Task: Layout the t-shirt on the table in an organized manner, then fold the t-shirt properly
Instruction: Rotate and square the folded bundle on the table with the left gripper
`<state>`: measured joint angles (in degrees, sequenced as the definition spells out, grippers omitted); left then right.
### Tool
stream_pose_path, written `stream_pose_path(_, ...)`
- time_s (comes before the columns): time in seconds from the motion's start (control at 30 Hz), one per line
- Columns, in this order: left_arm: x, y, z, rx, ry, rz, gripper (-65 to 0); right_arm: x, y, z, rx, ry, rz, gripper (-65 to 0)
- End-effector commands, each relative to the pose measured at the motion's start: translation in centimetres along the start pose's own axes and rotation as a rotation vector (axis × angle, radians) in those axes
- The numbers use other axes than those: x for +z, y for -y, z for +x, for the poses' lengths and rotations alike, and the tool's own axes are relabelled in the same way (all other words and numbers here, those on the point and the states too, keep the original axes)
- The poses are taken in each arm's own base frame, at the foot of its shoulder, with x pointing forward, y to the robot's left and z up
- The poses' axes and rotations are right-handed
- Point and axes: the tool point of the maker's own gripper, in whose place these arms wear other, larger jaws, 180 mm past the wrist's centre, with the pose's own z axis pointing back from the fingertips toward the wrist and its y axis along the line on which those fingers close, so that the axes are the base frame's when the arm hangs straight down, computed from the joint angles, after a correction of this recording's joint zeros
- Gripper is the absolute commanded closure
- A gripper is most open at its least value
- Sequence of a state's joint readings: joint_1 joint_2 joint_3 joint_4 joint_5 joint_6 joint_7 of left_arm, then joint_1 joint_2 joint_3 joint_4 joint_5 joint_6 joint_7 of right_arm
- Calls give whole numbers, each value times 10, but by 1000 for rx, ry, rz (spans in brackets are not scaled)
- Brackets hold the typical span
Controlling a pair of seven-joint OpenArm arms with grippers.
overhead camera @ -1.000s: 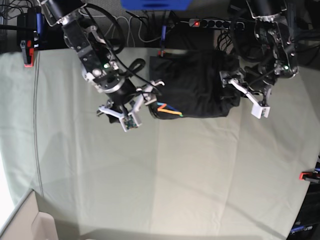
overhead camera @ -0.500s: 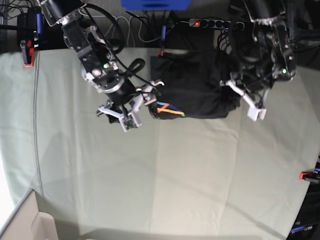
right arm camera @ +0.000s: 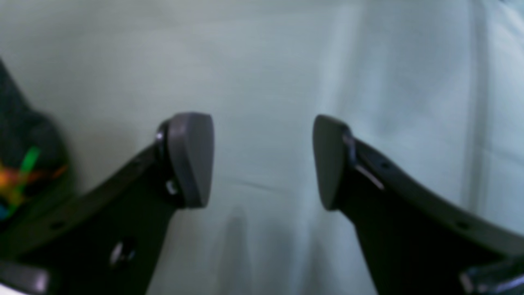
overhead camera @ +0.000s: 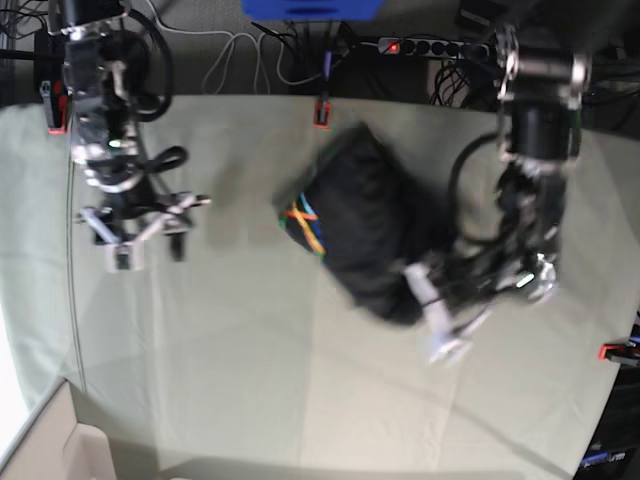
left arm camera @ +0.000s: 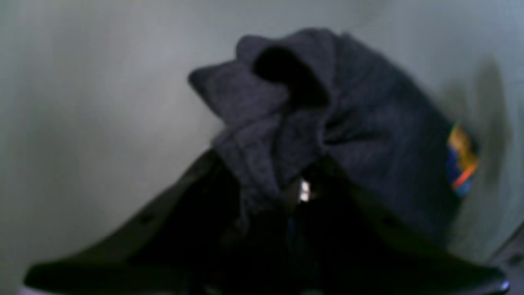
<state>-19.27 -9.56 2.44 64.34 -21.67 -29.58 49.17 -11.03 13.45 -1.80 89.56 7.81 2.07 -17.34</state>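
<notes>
The t-shirt (overhead camera: 365,225) is a dark charcoal bundle on the middle of the table (overhead camera: 300,390), its coloured stripe mark (overhead camera: 303,225) facing left. My left gripper (overhead camera: 435,318) is at the bundle's near right end, shut on a bunched fold of the t-shirt (left arm camera: 327,123). In the left wrist view the cloth fills the space between the left gripper's (left arm camera: 294,192) jaws. My right gripper (overhead camera: 148,245) hangs open over bare table at the left, well apart from the shirt. The right wrist view shows the right gripper (right arm camera: 262,164) with nothing between its pads (right arm camera: 192,159), and the t-shirt (right arm camera: 20,135) at the left edge.
Red clamps sit at the far edge (overhead camera: 321,112), the far left corner (overhead camera: 55,105) and the right edge (overhead camera: 618,351). A power strip (overhead camera: 420,45) and cables lie behind the table. A pale box corner (overhead camera: 50,440) stands at the near left.
My left gripper shut on the t-shirt and dragged it toward the near side, turning the bundle. My right arm swung away to the left, still open.
</notes>
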Motion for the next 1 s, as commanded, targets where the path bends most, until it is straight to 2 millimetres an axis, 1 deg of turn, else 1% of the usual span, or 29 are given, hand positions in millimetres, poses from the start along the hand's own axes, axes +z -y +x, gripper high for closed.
stream_pose_path(0.0,-5,14,27,-85,40,-23,-1,3,14,14,-6,50,-31,-388)
stream_pose_path(0.03,-15,29,33,-172,24,-34,-1,7,26,13,-15,51,-62,-388)
stream_pose_path(0.1,-30,52,38,-342,-16,-43,-1,14,45,7,-28,41,-110,-388)
stream_pose_path(0.17,-49,86,38,-494,-53,-76,-1,20,61,2,-38,32,-150,-388)
stream_pose_path(0.23,-61,104,34,-589,-83,-87,-1,27,73,-3,-44,24,-182,-388)
stream_pose_path(0.33,-75,131,29,-722,-105,-91,-1,37,86,-12,-49,10,-216,-388)
stream_pose_path(0.37,-79,135,29,-766,-109,-79,-1,40,88,-13,-49,8,-222,-388)
stream_pose_path(0.47,-85,144,32,-847,-120,-42,-1,42,94,-14,-52,5,-238,-388)
stream_pose_path(0.5,-86,145,34,-870,-121,-29,-3,45,97,-18,-52,-3,-245,-388)
stream_pose_path(0.63,-86,143,35,-888,-123,-10,-4,46,97,-20,-51,-4,-246,-388)
stream_pose_path(0.67,-86,141,36,-880,-122,-7,-4,46,97,-20,-50,-4,-244,-388)
stream_pose_path(0.73,-83,128,42,-840,-115,17,-4,46,95,-20,-51,-5,-241,-388)
stream_pose_path(0.83,-79,116,51,-775,-93,38,-4,45,91,-21,-68,-4,-239,-388)
stream_pose_path(0.93,-78,111,53,-755,-90,40,-4,45,91,-22,-70,-4,-239,-388)
stream_pose_path(0.97,-78,112,51,-763,-94,37,-4,45,90,-22,-69,-4,-236,-388)
